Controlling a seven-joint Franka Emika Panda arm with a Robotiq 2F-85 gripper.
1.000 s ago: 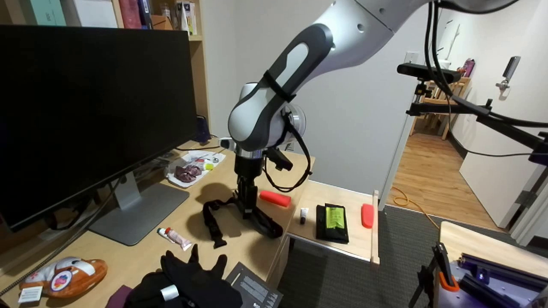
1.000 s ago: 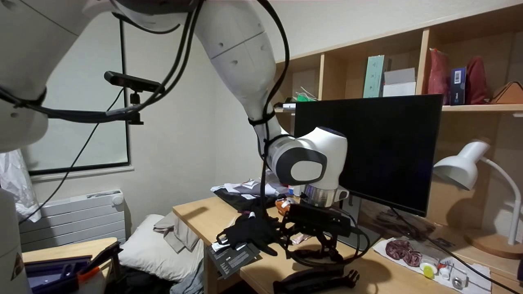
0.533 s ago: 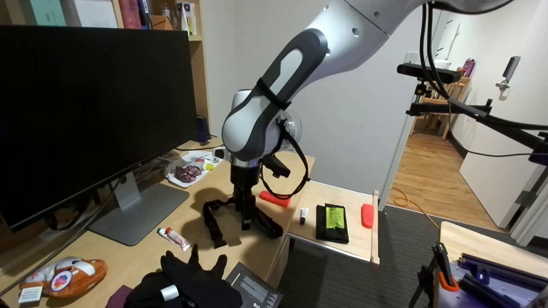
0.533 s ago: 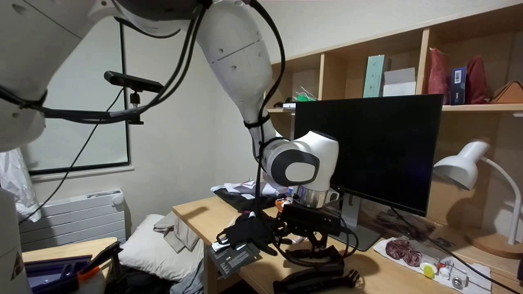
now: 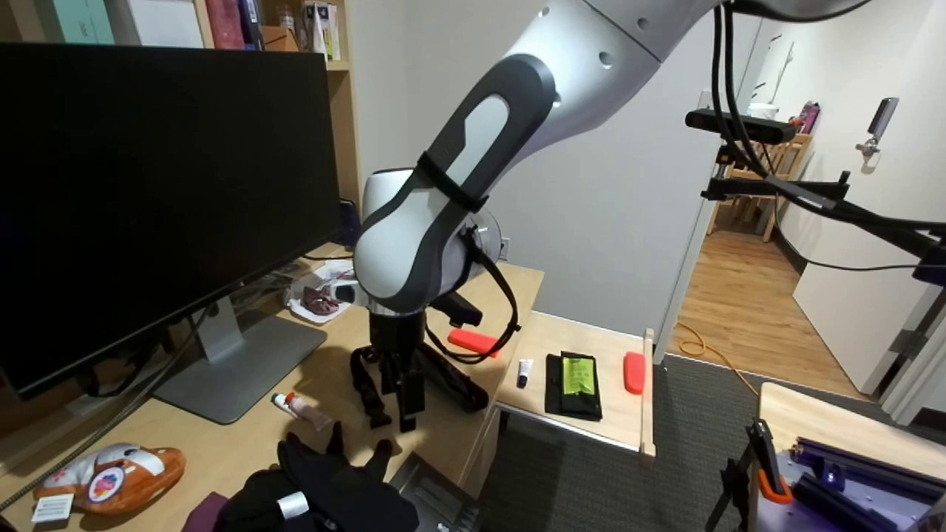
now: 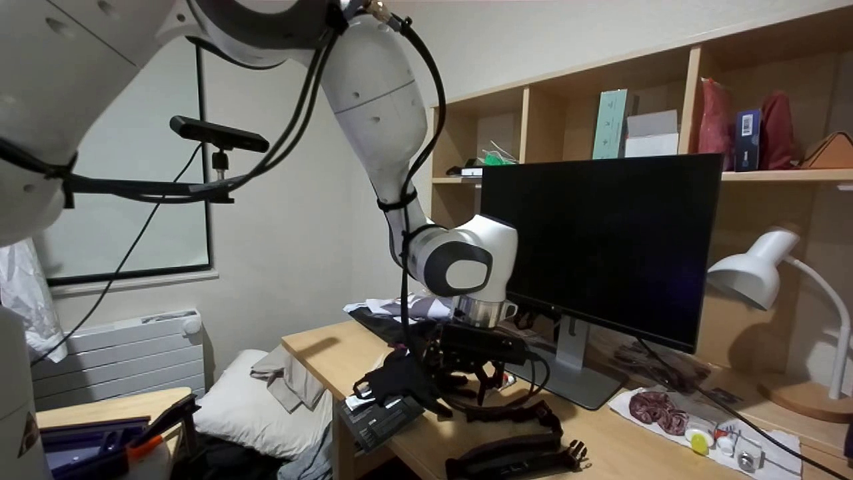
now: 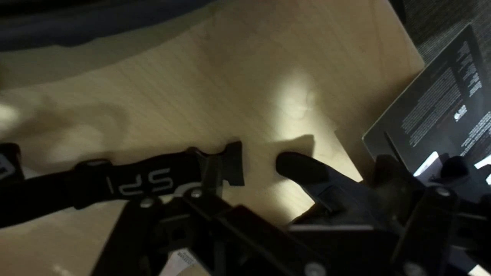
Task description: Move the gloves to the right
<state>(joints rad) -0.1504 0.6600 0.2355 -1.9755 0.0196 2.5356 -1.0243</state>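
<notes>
The black gloves (image 5: pixel 325 484) lie in a pile on the desk, with a white label on top. They also show in an exterior view (image 6: pixel 400 377), partly hidden behind the arm's cable and gripper. In the wrist view a glove finger (image 7: pixel 333 184) points in between the jaws. My gripper (image 5: pixel 403 410) points down just beyond the gloves' fingertips and seems a little above the desk. In the wrist view its jaws (image 7: pixel 301 170) stand wide apart, with nothing clamped between them. The lower part of the gloves is hidden by the gripper there.
A black strap with a buckle (image 7: pixel 153 178) lies beside the gripper. A dark printed box (image 7: pixel 445 103) lies by the gloves at the desk edge. Small tubes (image 5: pixel 303 410), an orange plush (image 5: pixel 111 476) and the monitor (image 5: pixel 162 214) stand nearby. A red case (image 5: pixel 473 341) lies farther off.
My gripper has moved from over the black strap toward the gloves, leftward in both exterior views. The strap and the gloves have stayed in place.
</notes>
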